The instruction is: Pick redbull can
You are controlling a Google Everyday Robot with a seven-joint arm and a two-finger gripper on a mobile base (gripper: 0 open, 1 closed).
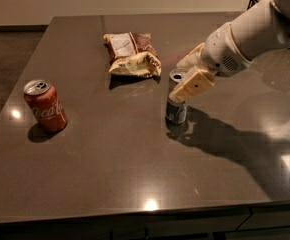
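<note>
The redbull can (176, 110), slim and silver with blue near its base, stands upright on the dark table (110, 149) right of centre. My gripper (179, 80) reaches in from the right at the can's upper half. It is open, with one cream finger (192, 85) in front of the can and the other finger (187, 60) behind it. The can's top (177, 75) shows between them. The can's base rests on the table.
A red Coca-Cola can (45, 105) stands near the table's left edge. A crumpled chip bag (131, 54) lies behind and left of the redbull can. My white arm (255, 31) crosses the table's right side.
</note>
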